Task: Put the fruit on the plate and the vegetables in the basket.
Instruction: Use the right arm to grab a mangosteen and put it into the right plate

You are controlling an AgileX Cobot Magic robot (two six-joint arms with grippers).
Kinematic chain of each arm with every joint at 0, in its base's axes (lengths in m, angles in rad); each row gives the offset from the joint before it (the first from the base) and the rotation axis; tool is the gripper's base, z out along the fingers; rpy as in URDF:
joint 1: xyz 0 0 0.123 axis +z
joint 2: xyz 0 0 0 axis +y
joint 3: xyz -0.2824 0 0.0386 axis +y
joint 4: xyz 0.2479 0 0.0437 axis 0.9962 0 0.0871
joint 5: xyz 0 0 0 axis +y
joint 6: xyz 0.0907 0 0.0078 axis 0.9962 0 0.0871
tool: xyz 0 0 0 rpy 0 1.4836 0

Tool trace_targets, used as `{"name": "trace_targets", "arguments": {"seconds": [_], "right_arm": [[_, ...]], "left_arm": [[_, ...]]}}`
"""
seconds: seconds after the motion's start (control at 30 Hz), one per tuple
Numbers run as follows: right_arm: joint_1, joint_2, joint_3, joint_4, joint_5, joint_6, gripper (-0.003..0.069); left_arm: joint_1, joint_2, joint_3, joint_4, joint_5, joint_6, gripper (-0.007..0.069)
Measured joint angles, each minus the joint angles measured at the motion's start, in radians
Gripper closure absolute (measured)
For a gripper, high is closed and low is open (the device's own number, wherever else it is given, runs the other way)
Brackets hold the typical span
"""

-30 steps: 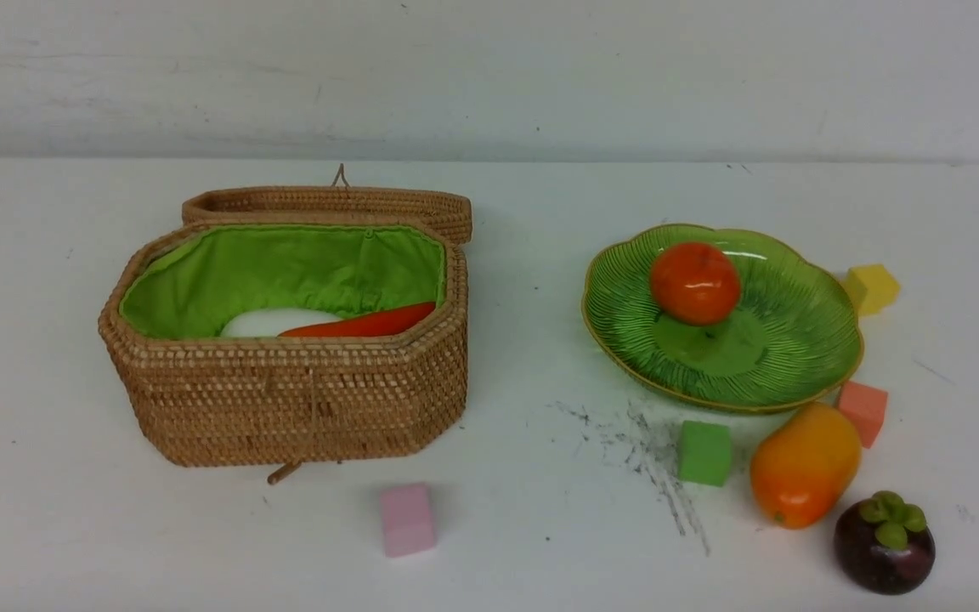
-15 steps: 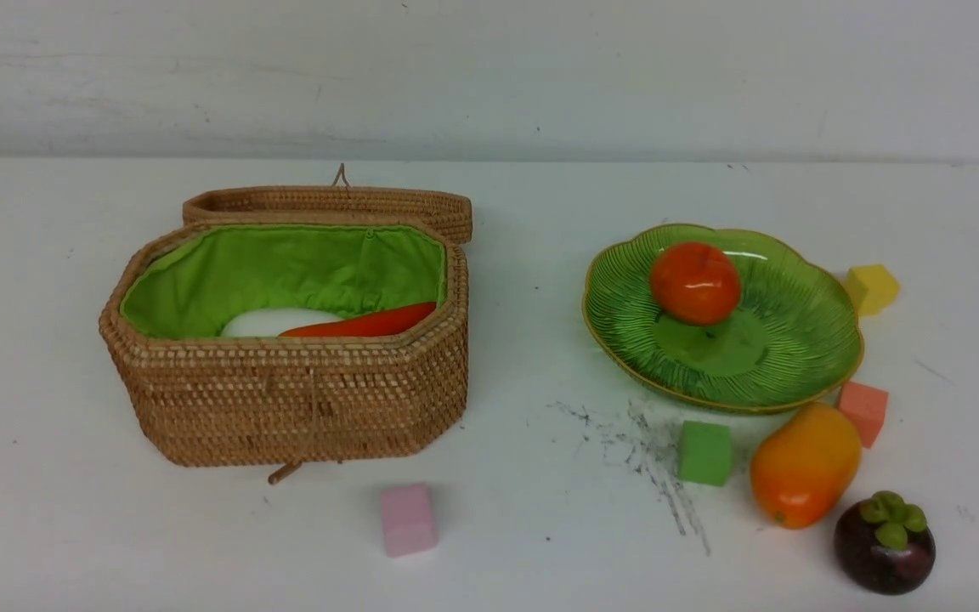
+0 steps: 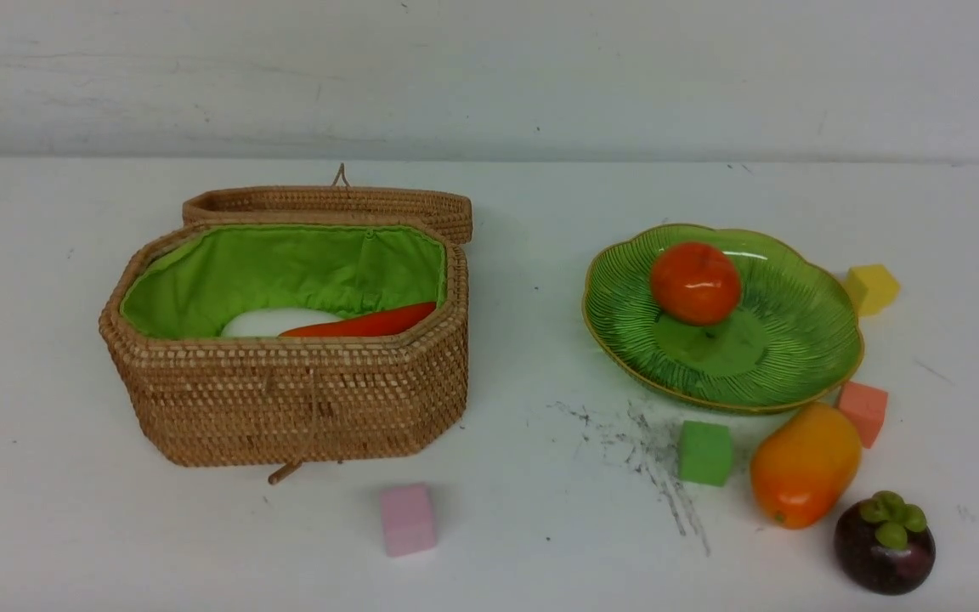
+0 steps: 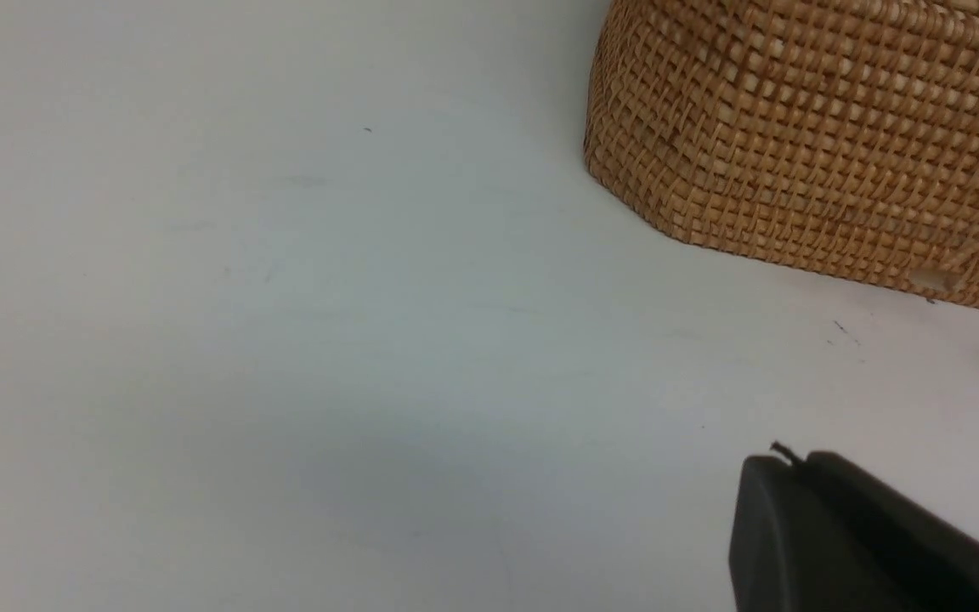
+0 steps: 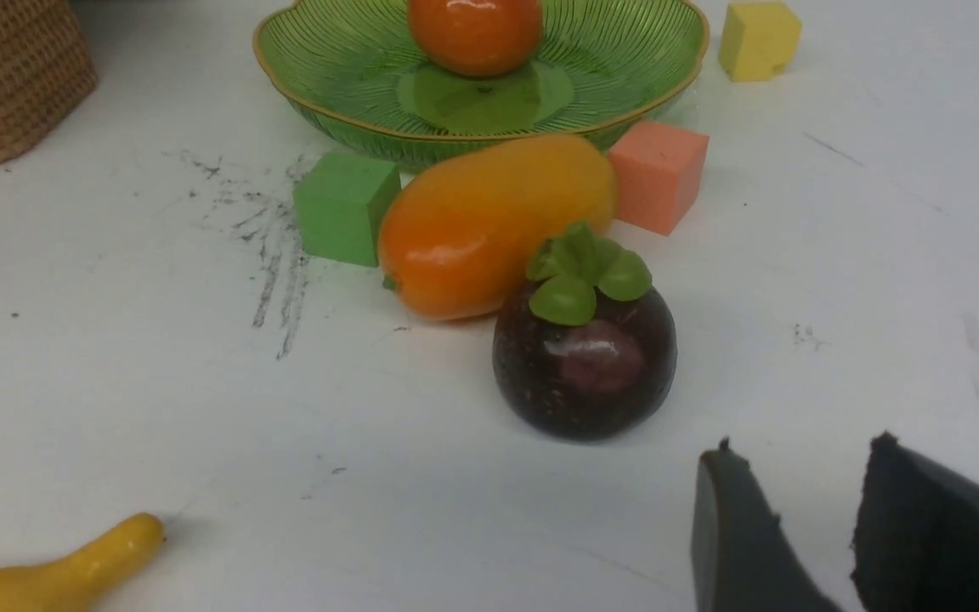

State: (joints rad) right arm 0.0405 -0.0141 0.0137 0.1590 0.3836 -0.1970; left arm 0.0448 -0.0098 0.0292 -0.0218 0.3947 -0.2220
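sitting on the white tabletop (image 3: 73, 527): tan woven wicker basket (image 3: 285, 399), elongated octagon, bright green fabric lining (image 3: 285, 263), hinged wicker lid (image 3: 328, 204) folded open behind it. inside, smooth white radish (image 3: 264, 323) and long orange-red carrot piece (image 3: 370, 323) lie side by side, mostly hidden by the front wall. ribbed green glass plate (image 3: 795, 365), scalloped, thin gold rim, holds the glossy round orange-red persimmon (image 3: 695, 283) on its far half. orange-yellow mango (image 3: 804, 466) lies just off the plate's near rim, between green foam cube (image 3: 704, 453) and salmon foam cube (image 3: 862, 410). dark purple mangosteen (image 3: 884, 544), green leaf cap, is just beside the mango. yellow banana (image 5: 56, 569): only its tip shows, on the table, right wrist view. right gripper (image 5: 804, 444): dark fingers parted, nothing between. left gripper (image 4: 795, 463): only a dark edge in view near the basket wall, it's shut.
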Motion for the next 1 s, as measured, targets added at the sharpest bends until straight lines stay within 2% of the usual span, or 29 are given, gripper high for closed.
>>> {"name": "trace_targets", "arguments": {"seconds": [0.13,0.4,0.5,0.67,1.0], "right_arm": [[0.000,0.000,0.010,0.008,-0.081,0.000,0.0417],[0.000,0.000,0.012,0.292,-0.369,0.099,0.0417],[0.000,0.000,0.012,0.346,-0.424,0.115,0.0417],[0.000,0.000,0.012,0.362,-0.482,0.119,0.0417],[0.000,0.000,-0.006,0.362,-0.428,0.122,0.0417]], "left_arm": [[0.000,0.000,0.000,0.000,0.000,0.000,0.0622],[0.000,0.000,0.000,0.000,0.000,0.000,0.0622],[0.000,0.000,0.000,0.000,0.000,0.000,0.0622],[0.000,0.000,0.001,0.000,0.000,0.000,0.0622],[0.000,0.000,0.001,0.000,0.000,0.000,0.0621]]}}
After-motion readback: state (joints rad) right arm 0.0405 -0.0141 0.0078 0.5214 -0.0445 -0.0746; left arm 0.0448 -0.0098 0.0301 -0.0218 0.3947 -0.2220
